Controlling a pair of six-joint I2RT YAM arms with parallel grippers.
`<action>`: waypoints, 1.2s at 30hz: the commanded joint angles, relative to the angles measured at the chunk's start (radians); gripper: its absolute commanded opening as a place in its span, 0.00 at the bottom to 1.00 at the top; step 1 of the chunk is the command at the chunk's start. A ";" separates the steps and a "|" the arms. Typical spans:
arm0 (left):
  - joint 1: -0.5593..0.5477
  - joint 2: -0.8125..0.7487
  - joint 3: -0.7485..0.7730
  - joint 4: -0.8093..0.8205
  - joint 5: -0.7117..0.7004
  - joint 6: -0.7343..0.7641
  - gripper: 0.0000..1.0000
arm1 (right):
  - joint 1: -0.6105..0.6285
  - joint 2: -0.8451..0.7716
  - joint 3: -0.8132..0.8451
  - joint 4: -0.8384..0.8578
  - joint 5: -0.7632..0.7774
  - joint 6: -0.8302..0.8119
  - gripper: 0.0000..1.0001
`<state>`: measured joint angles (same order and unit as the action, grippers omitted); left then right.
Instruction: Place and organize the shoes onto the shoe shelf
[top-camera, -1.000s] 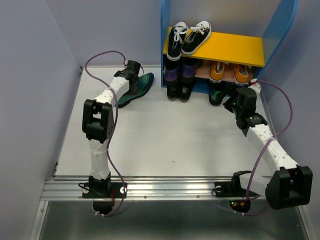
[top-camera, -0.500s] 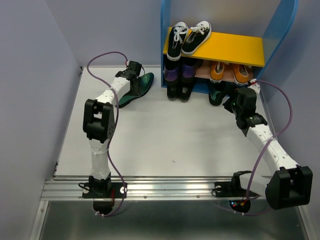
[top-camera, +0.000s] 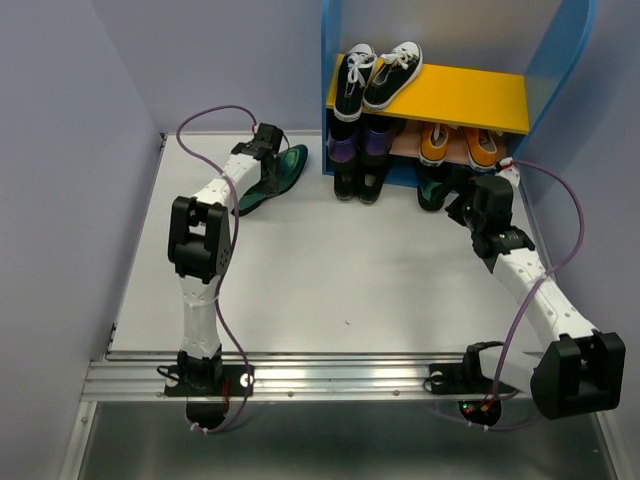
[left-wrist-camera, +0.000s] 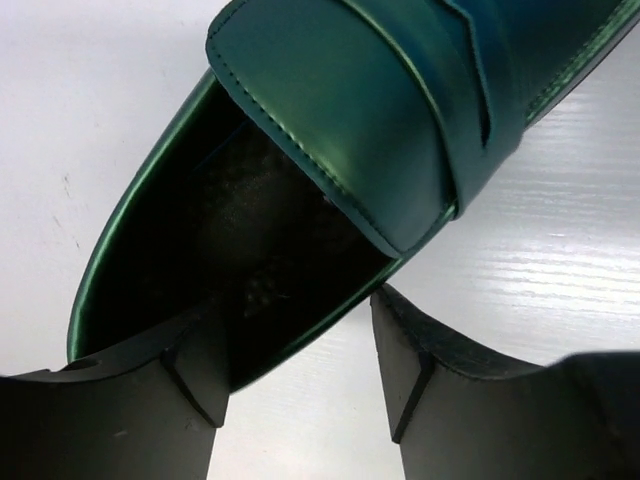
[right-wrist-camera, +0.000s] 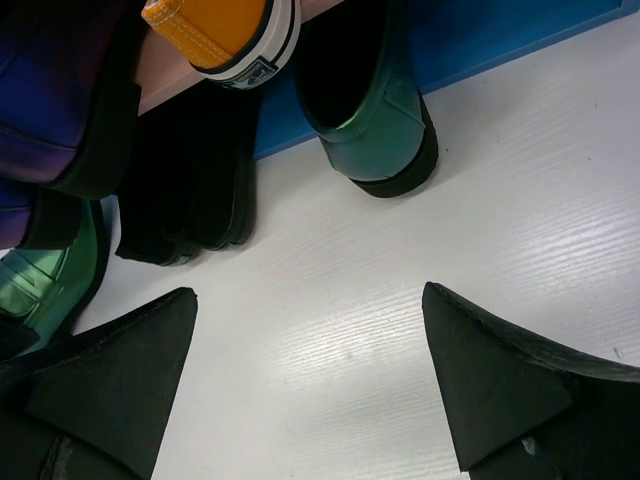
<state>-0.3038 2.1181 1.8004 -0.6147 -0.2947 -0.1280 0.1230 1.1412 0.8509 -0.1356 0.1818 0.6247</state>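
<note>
A shiny dark green loafer (top-camera: 285, 170) lies on the table left of the shoe shelf (top-camera: 470, 95). My left gripper (top-camera: 270, 160) is open astride its side wall. In the left wrist view one finger (left-wrist-camera: 195, 370) is inside the loafer (left-wrist-camera: 350, 120) and the other is outside, with my left gripper (left-wrist-camera: 295, 320) not closed. My right gripper (top-camera: 462, 200) is open and empty in front of the shelf. It (right-wrist-camera: 308, 292) faces another green loafer (right-wrist-camera: 370, 110), plain black shoes (right-wrist-camera: 190, 200) and an orange sneaker (right-wrist-camera: 220, 30).
Black sneakers with white laces (top-camera: 375, 72) stand on the yellow upper board. Purple shoes (top-camera: 358, 145) and orange sneakers (top-camera: 458, 145) sit on the lower board. Dark shoes (top-camera: 358, 185) stand on the table below. Walls close in on the left and right.
My left arm has shifted slightly at the green loafer. The right arm has not visibly moved.
</note>
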 joint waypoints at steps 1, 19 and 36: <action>-0.001 0.043 0.010 -0.088 0.046 -0.004 0.61 | -0.002 -0.001 0.013 0.007 -0.016 0.001 1.00; -0.004 -0.090 -0.018 -0.102 0.166 -0.073 0.00 | -0.002 -0.023 0.013 -0.012 -0.022 0.000 1.00; -0.119 -0.507 -0.298 -0.047 0.255 -0.295 0.00 | -0.002 -0.077 0.019 -0.081 -0.048 -0.029 1.00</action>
<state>-0.3611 1.7367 1.5520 -0.7189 -0.0601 -0.3351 0.1230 1.0954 0.8509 -0.1982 0.1589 0.6201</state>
